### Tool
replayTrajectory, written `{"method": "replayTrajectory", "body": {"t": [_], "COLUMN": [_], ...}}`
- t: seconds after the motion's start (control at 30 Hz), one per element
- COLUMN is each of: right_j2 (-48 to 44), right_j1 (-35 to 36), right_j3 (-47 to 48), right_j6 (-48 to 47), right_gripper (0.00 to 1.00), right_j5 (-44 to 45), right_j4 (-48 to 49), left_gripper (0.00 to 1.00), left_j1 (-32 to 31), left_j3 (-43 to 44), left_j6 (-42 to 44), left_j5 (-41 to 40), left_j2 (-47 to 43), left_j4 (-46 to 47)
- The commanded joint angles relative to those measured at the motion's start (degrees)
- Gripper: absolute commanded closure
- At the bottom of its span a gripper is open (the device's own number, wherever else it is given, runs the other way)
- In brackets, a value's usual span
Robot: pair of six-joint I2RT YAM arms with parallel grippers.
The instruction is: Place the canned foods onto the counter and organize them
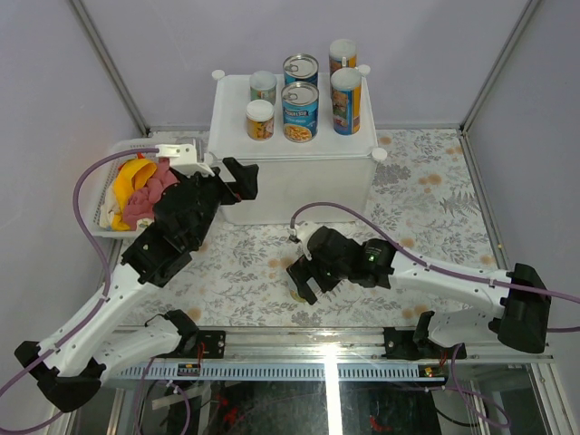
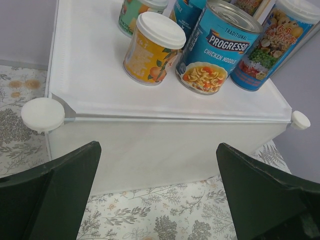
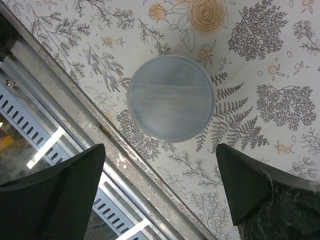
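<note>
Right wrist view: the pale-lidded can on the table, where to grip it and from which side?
Grip the can across its round side wall just under the top, coming from straight above. It stands upright, top facing the camera, nothing touching it. The right gripper hangs open above it.

rear cans [image 2: 139, 14] cut off at top edge, pale-lidded can [image 3: 171, 98] — label unseen

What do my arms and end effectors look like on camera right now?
Left arm and right arm: white links, black joint housings, a lilac cable looping along each. The right one shows a small green light. Left end effector and right end effector: matte black, wedge-shaped fingers.
</note>
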Motion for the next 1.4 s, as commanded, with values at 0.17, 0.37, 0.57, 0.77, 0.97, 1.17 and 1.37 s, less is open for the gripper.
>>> {"method": "replayTrajectory", "body": {"t": [0.17, 0.37, 0.57, 0.77, 0.97, 1.17, 1.37], "right_j2": [3.11, 5.98, 8.92, 10.07, 10.33, 7.47, 5.34], "right_j1": [1.48, 1.45, 1.46, 1.46, 1.46, 1.48, 1.52], "right_j3": [-1.34, -1.78, -1.3, -3.28, -4.59, -4.45, -1.57], "right_j6": [1.02, 0.84, 0.04, -0.71, -1.29, -2.32, -3.84], "right_gripper": [0.0, 0.0, 0.0, 0.09, 0.56, 0.84, 1.0], "right_j5": [5.3, 5.42, 5.02, 7.72, 8.99, 9.32, 9.29], "right_j4": [4.91, 7.69, 9.95, 14.69, 16.99, 17.07, 16.18], "left_gripper": [0.0, 0.0, 0.0, 0.0, 0.0, 0.0, 0.0], "left_j1": [-0.39, -0.33, -0.38, -0.4, -0.39, -0.36, -0.34], "left_j3": [-1.0, -1.33, -1.48, -2.27, -3.05, -4.3, -5.14], "left_j6": [-0.53, -0.19, -0.01, 0.1, 0.14, 0.0, -0.28], "left_j5": [-0.12, -0.2, -0.5, -1.51, -2.68, -4.25, -5.85], "left_j2": [-1.7, -2.36, -2.96, -4.01, -4.77, -5.57, -6.26], "left_j4": [-0.81, -1.61, -2.39, -3.11, -3.47, -3.16, -2.16]}}
